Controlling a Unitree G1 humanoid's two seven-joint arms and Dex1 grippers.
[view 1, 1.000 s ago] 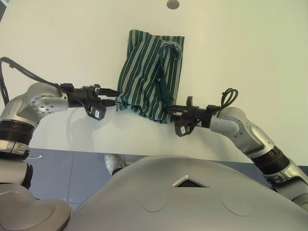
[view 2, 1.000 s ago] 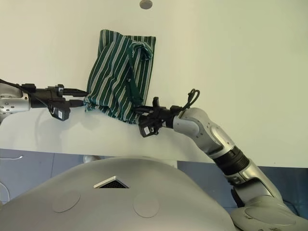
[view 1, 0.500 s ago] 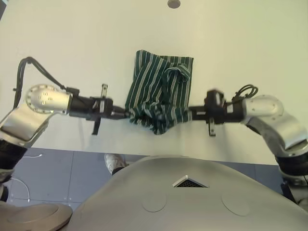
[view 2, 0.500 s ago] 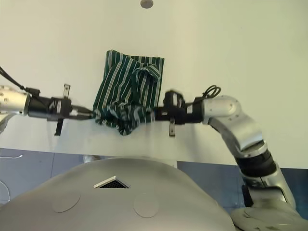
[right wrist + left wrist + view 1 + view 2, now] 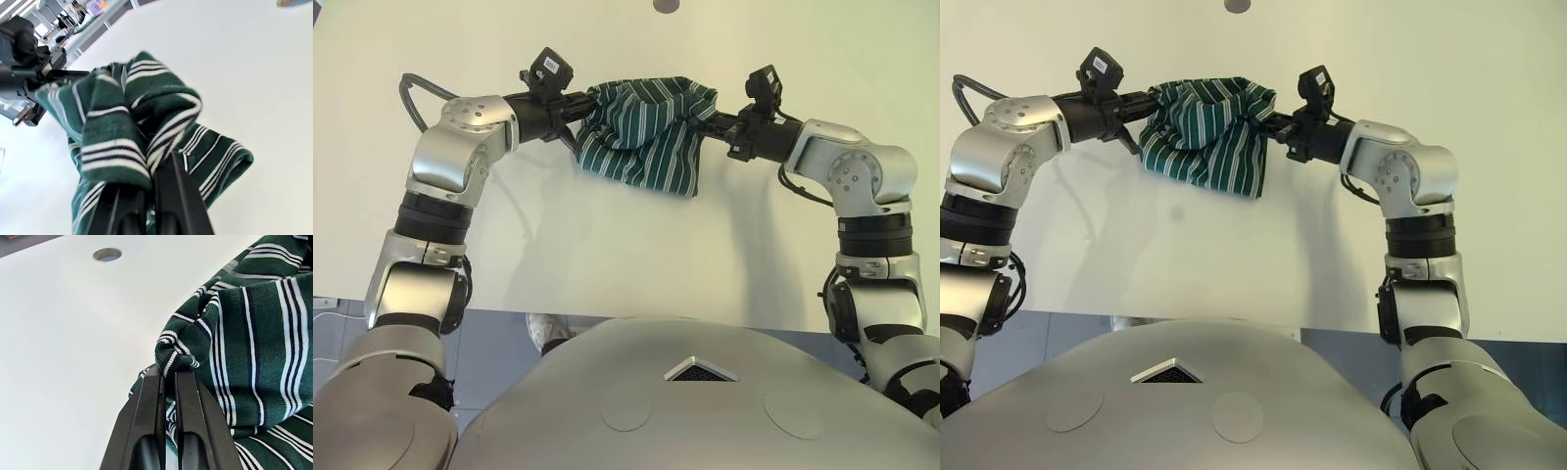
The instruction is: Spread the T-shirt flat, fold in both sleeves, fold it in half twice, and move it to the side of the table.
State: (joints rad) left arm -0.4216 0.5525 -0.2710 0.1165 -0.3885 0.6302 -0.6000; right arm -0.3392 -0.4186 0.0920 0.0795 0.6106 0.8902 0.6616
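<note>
Left eye view: both grippers hold a bunched T-shirt (image 5: 646, 132) between them over the white table (image 5: 607, 255).
The dark green T-shirt with white stripes hangs toward 12 o'clock on the table, sagging in loose folds, its longest fold drooping toward 5 o'clock. I cannot tell whether that lower edge touches the tabletop. The left gripper (image 5: 578, 106) has its two black fingers pressed nearly together on a pinch of cloth at the shirt's 9 o'clock corner. The right gripper (image 5: 710, 122) is likewise clamped tight on a wad of striped fabric at the 3 o'clock corner. A round hole (image 5: 665, 6) in the table lies just past the shirt at 12 o'clock.
</note>
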